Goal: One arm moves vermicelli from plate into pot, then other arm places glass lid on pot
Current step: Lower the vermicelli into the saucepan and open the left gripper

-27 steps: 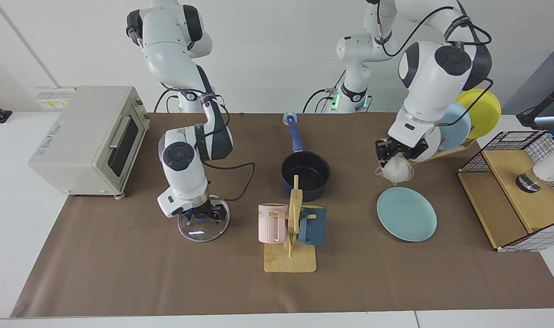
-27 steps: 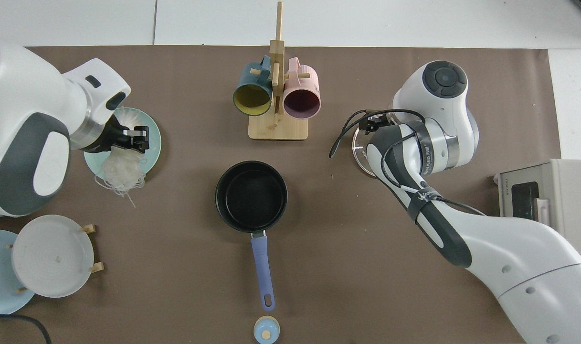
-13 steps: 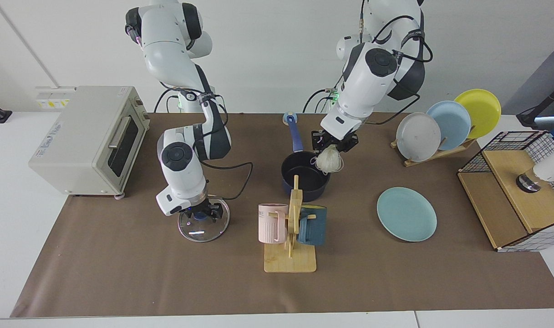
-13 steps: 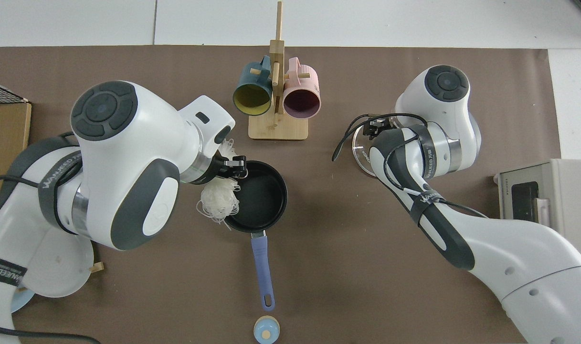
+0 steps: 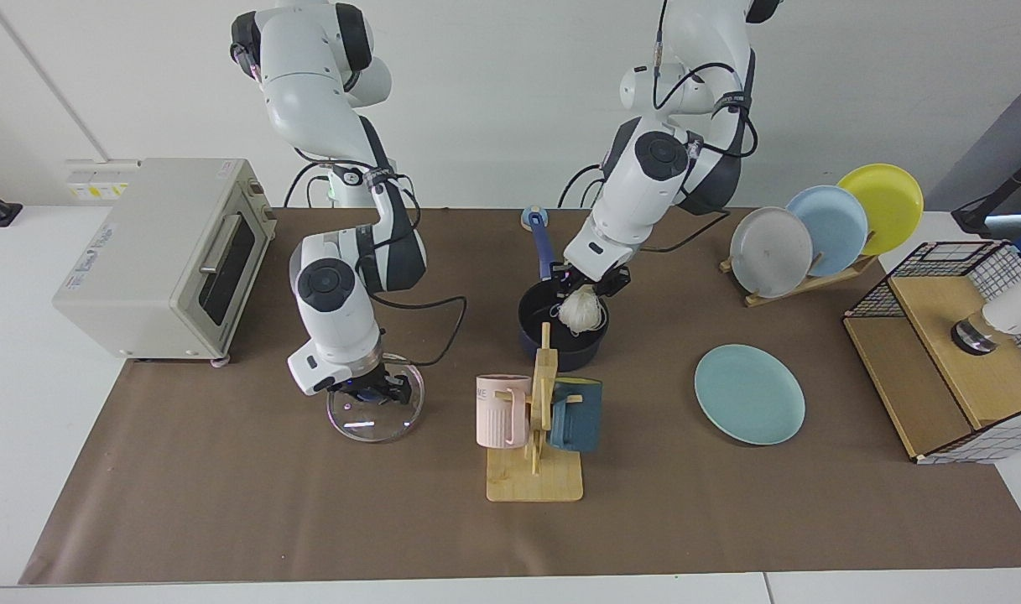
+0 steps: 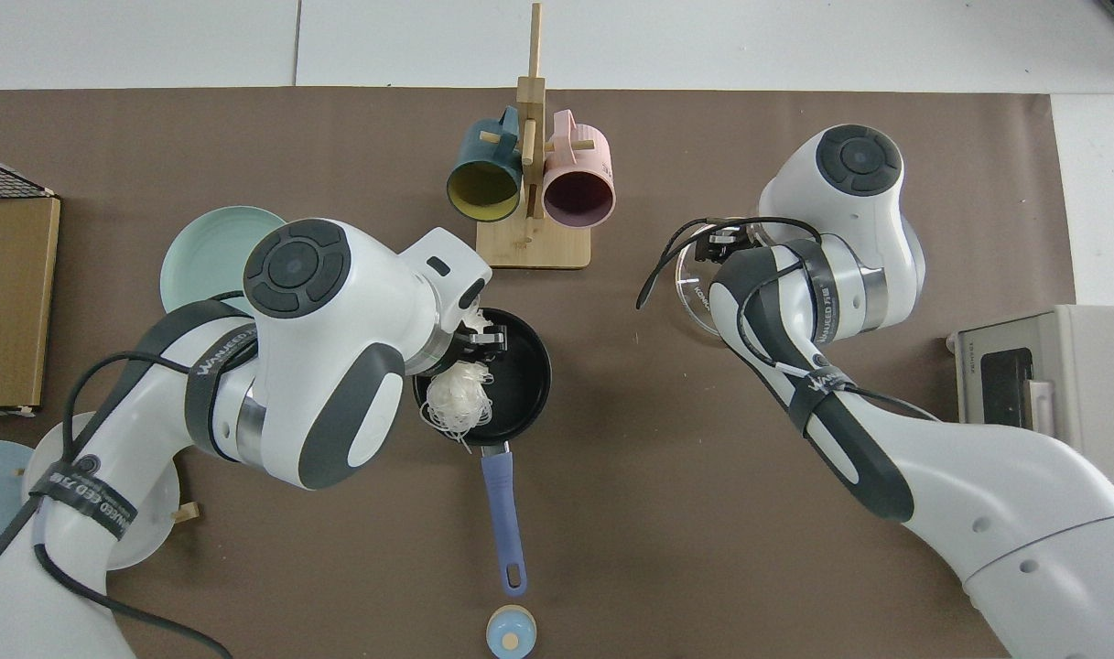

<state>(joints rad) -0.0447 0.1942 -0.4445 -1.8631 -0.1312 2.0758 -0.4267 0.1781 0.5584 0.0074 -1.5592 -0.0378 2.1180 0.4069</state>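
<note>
Nearest the facing camera: mug rack (image 5: 533,436), bare plate (image 5: 749,394) toward the mat's plate-rack end. Right gripper (image 5: 367,391) clenched on the glass lid (image 5: 374,409), near the mat's toaster end; lid looks barely off the mat, cannot confirm. Mid-mat: left gripper (image 5: 588,285) grasps the vermicelli (image 5: 581,312), hanging over the pot (image 5: 560,335). Top view shows strands trailing over the pot's handle-side rim. Advice: shift the clump toward pot centre, lower, then release, so no threads drape outside.

- Two glossy white jointed robot arms (image 5: 330,289) (image 5: 657,172) with dark grey joint caps
- Loose black cables (image 5: 430,331) strapped alongside
- Black two-finger grippers (image 5: 374,392) (image 5: 591,283)
- "WANJEED" lettering on grey bands (image 6: 817,297)
</note>
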